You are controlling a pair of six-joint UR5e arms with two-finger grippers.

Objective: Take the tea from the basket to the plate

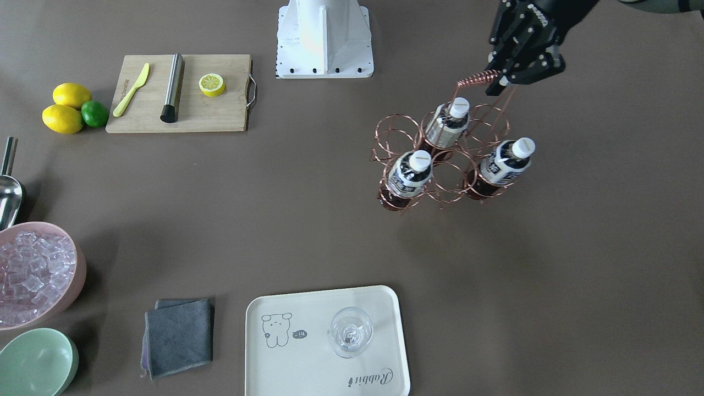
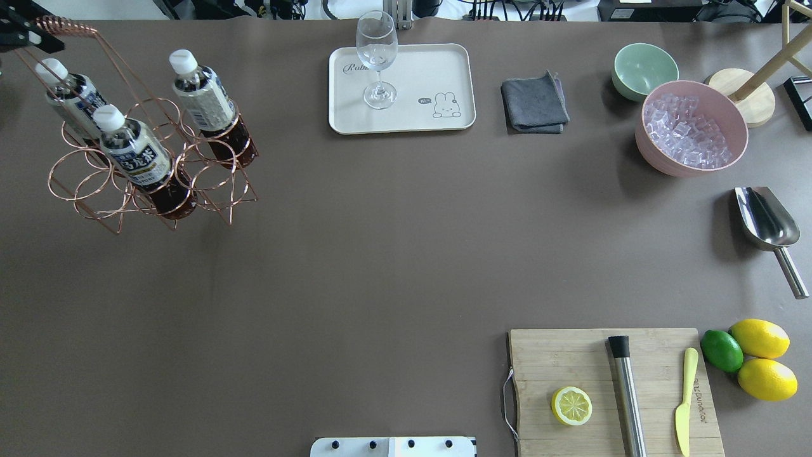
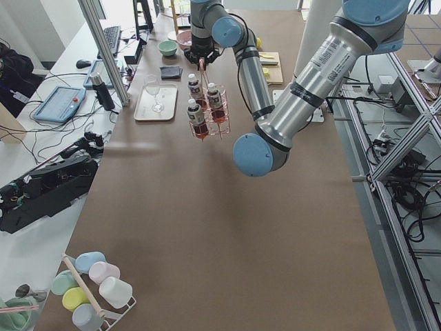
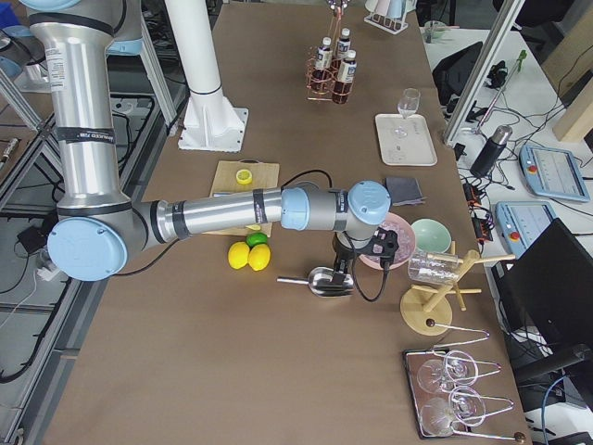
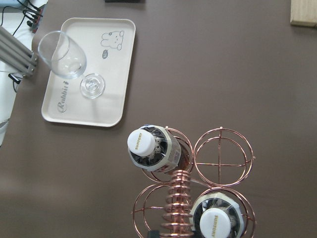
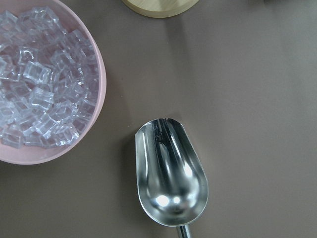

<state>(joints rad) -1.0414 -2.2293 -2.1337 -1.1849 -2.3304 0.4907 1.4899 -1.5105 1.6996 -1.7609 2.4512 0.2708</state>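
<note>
The copper wire basket (image 1: 477, 80) holds three tea bottles (image 1: 410, 173) (image 1: 446, 124) (image 1: 509, 159) with white caps and dark tea. My left gripper (image 1: 499, 77) is shut on the basket's spiral handle (image 5: 177, 198); the basket hangs tilted from it, clear of the table. The cream plate (image 2: 444, 70) lies at the far side of the table with a stemmed glass (image 2: 377, 57) standing on it, apart from the basket. My right gripper (image 4: 350, 262) hovers over a metal scoop (image 6: 171, 173); its fingers do not show.
A pink bowl of ice (image 2: 653, 158), a mint-green bowl (image 2: 644, 66) and a grey cloth (image 2: 534, 101) lie to the right of the plate. A cutting board (image 2: 583, 362) carries a half lemon, a metal rod and a yellow knife. Lemons and a lime (image 2: 722, 350) lie beside it.
</note>
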